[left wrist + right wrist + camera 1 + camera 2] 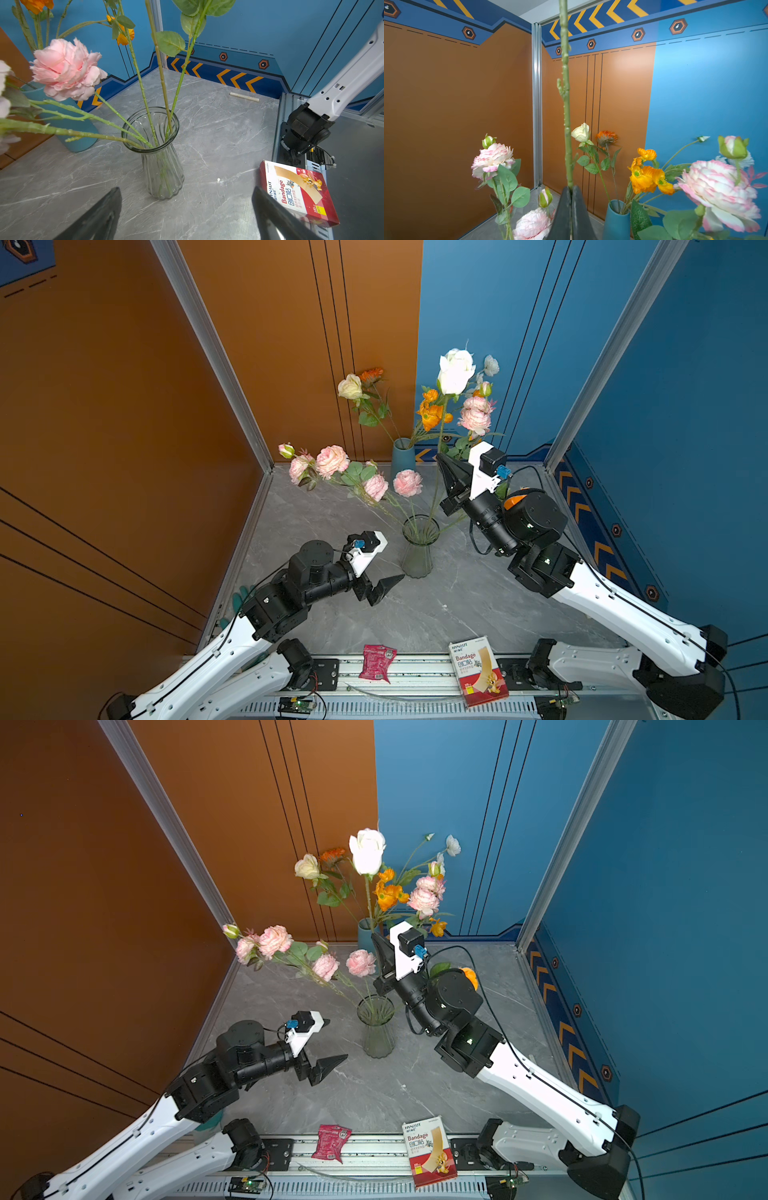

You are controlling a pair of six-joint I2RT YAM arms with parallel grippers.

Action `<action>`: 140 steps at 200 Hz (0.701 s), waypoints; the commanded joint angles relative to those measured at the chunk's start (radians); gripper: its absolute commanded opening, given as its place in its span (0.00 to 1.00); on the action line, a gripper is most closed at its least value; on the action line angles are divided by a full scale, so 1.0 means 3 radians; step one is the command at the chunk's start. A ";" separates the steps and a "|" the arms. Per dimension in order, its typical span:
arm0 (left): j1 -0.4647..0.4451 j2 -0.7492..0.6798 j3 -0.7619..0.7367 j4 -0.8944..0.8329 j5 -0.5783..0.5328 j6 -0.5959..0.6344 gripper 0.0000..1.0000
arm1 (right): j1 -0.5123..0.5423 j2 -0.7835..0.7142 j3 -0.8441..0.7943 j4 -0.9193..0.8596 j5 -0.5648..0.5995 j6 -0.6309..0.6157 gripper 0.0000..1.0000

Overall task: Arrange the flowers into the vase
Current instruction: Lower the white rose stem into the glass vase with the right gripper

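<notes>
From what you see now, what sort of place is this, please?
Probably a robot test booth, not a home: robot arms mounted on a metal rail, printed wall panels between aluminium posts, and a marble-look table with a glass vase.

Non-task items: near edge and surrounds

Grey marble-pattern tabletop [436, 614], enclosed by orange wall panels [124, 406] and blue wall panels [685, 364]. A chevron band [228, 76] in orange and dark blue runs along the foot of the blue panels. A metal rail [415, 672] runs along the near edge. On it lie a crumpled pink packet [377, 662] and, well apart to the right in both top views, a red and white box [478, 672] printed "Bandage", face up. A small pale stick [244, 97] lies near the chevron band
</notes>
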 commanded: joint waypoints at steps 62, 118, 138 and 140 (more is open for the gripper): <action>0.0045 -0.0048 -0.0170 0.0344 0.0177 -0.0174 0.98 | -0.0006 0.0249 -0.0407 0.0885 0.0158 -0.0525 0.00; 0.0048 -0.0071 -0.0193 0.0407 0.0246 -0.0149 0.98 | -0.0025 0.0350 -0.1084 0.1653 0.0194 -0.0479 0.00; 0.0048 -0.0093 -0.0206 0.0406 0.0248 -0.0125 0.98 | -0.0064 0.0402 -0.1289 0.1889 0.0202 -0.0305 0.00; 0.0048 -0.0094 -0.0206 0.0320 0.0245 -0.0128 0.98 | -0.0063 0.0409 -0.1302 0.1906 0.0205 -0.0289 0.00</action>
